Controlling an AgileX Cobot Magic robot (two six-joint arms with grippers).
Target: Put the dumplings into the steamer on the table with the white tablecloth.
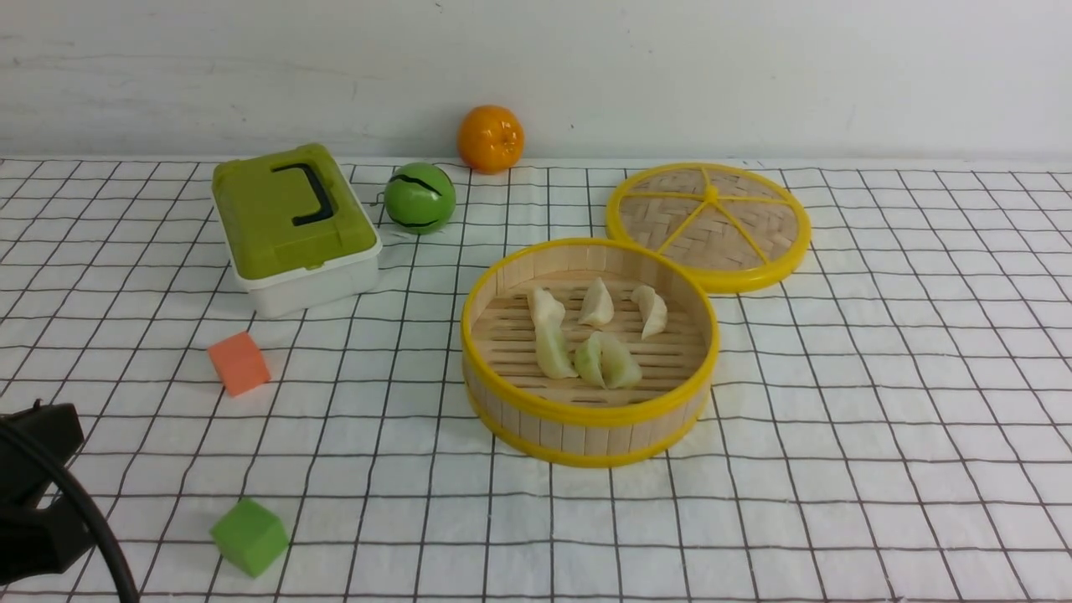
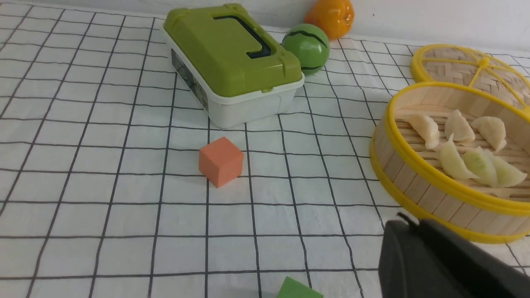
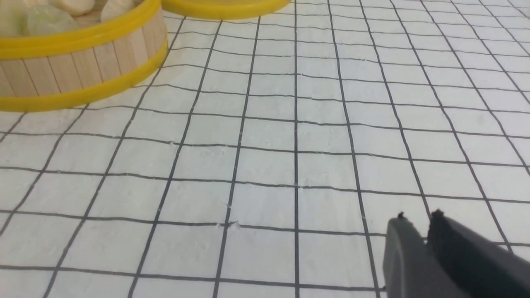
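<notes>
The steamer (image 1: 586, 412) stands at the middle of the white tablecloth (image 1: 837, 469) that covers the table. Several pale dumplings (image 1: 596, 306) lie on its slatted floor; no dumpling shows on the cloth. The left wrist view shows the steamer (image 2: 434, 179) and dumplings (image 2: 459, 128) just beyond my left gripper (image 2: 408, 221), which is shut and empty. In the front view that gripper (image 1: 33, 469) sits low at the near left edge. My right gripper (image 3: 418, 217) is part open and empty over bare cloth, with the steamer (image 3: 83, 37) off to one side; it is out of the front view.
The flat woven lid (image 1: 708, 224) lies behind the steamer on the right. A green-lidded white box (image 1: 293, 222), a green ball (image 1: 420, 198) and an orange (image 1: 490, 138) are at the back left. An orange cube (image 1: 239, 363) and a green cube (image 1: 249, 536) lie at the near left.
</notes>
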